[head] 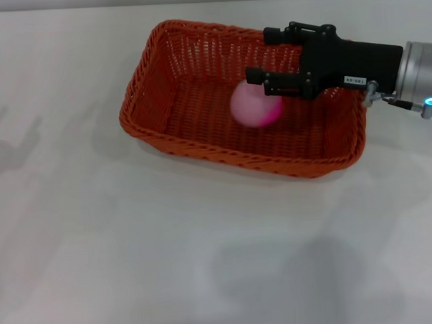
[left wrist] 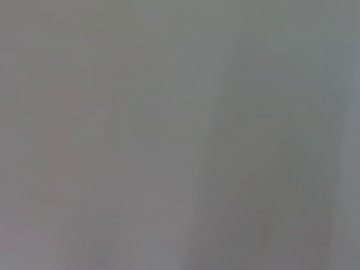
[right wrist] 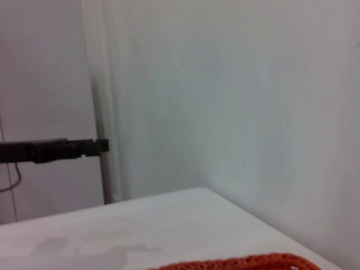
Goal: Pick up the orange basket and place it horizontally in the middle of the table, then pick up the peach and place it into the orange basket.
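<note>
The orange basket (head: 199, 98) lies lengthwise across the white table (head: 133, 244), right of centre and toward the back. The pink peach (head: 256, 104) is inside it, over the basket floor, and looks smeared. My right gripper (head: 260, 56) reaches in from the right above the basket, open, with its near finger just above the peach and nothing between the fingers. In the right wrist view only a strip of the orange basket's rim (right wrist: 242, 263) shows. My left gripper is out of view; its wrist view shows only a plain grey surface.
Bare white tabletop spreads to the left of and in front of the basket. The right wrist view shows the table's far edge, a pale wall and a dark horizontal bar (right wrist: 53, 149) off the table.
</note>
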